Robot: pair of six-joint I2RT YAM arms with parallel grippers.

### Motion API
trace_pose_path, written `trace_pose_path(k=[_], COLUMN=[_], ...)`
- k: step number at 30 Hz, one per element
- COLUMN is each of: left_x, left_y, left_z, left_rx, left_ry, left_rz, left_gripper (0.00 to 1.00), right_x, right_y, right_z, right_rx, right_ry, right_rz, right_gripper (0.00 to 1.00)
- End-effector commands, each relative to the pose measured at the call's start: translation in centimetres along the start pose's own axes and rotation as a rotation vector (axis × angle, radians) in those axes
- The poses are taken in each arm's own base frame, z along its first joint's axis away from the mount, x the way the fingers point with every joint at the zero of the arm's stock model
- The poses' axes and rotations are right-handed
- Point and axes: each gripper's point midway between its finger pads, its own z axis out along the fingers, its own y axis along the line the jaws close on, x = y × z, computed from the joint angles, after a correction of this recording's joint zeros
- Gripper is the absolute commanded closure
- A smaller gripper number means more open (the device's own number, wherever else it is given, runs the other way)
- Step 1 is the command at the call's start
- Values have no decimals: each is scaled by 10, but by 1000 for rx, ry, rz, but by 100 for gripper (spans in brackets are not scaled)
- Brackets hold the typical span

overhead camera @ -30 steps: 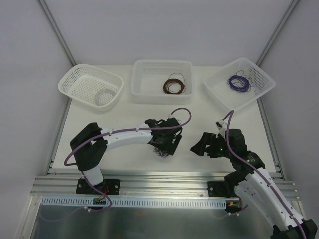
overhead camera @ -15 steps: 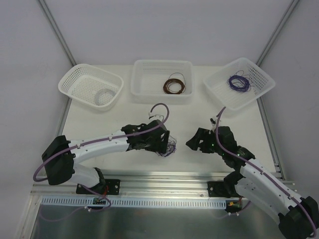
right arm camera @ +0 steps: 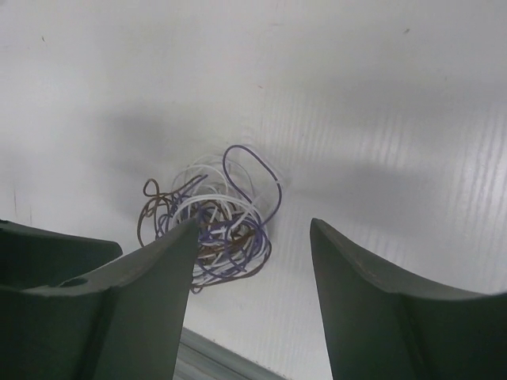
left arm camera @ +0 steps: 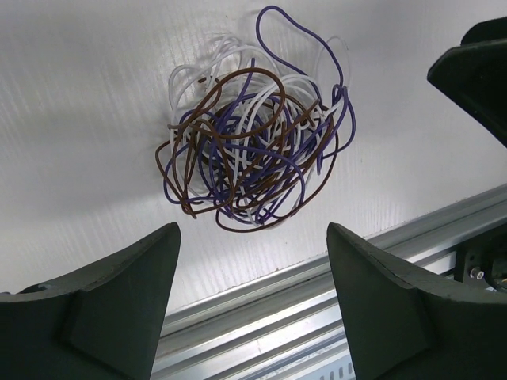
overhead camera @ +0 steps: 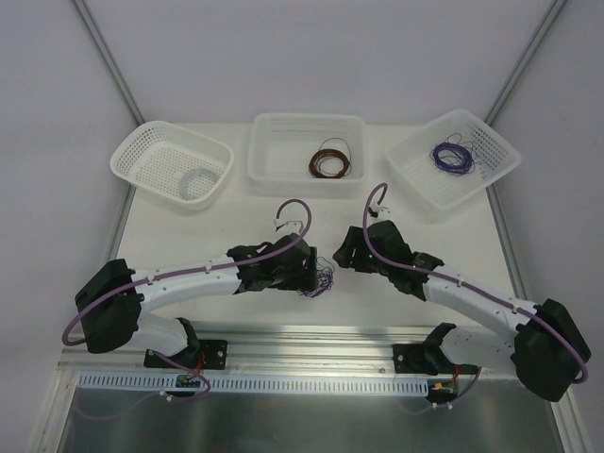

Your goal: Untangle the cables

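Observation:
The cables [overhead camera: 320,281] are a small tangled clump of purple, brown and whitish wire lying on the white table near its front edge. In the left wrist view the cables [left arm camera: 253,150] lie just beyond my open left gripper [left arm camera: 252,237], untouched. In the top view the left gripper [overhead camera: 304,274] sits right at the clump's left side. My right gripper [overhead camera: 342,255] is open and empty, just right of and behind the clump. In the right wrist view the cables [right arm camera: 214,222] lie ahead of the right gripper [right arm camera: 253,229], partly behind its left finger.
Three white baskets stand at the back. The left basket [overhead camera: 125,160] holds a white coil [overhead camera: 196,179], the middle basket [overhead camera: 274,175] a brown coil [overhead camera: 330,161], and the right basket [overhead camera: 406,148] a purple coil [overhead camera: 452,157]. An aluminium rail [overhead camera: 311,340] runs along the table's front edge.
The left gripper moved only slightly, staying low beside the clump. The right gripper moved left and forward, closing in on the clump from the right.

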Motion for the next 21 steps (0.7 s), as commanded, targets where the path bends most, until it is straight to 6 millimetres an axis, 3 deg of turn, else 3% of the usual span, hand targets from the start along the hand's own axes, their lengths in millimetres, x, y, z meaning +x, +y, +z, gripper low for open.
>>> trace_pose_path(k=[1,7,14,17,21], left_x=[-11,-9,-8,-13,-23], left_y=[-3,5,3,2,2], left_z=[-2,2,3,1,1], left_rx=[18,-8,-3,-4,-3], left_ry=[-60,-64,-58,-74,-84], left_rz=[-48,-59,-64,-72,-89], left_gripper=[25,30,32,30,30], right_x=[-28,-16,5,12,19], right_y=[26,32,21,14,7], right_z=[8,27,41,44,44], right_rx=[-40,-30,2,18,25], right_ry=[-88,-44,7,18,22], right_rz=[34,30,27,23,27], right_gripper=[38,39,44,50,67])
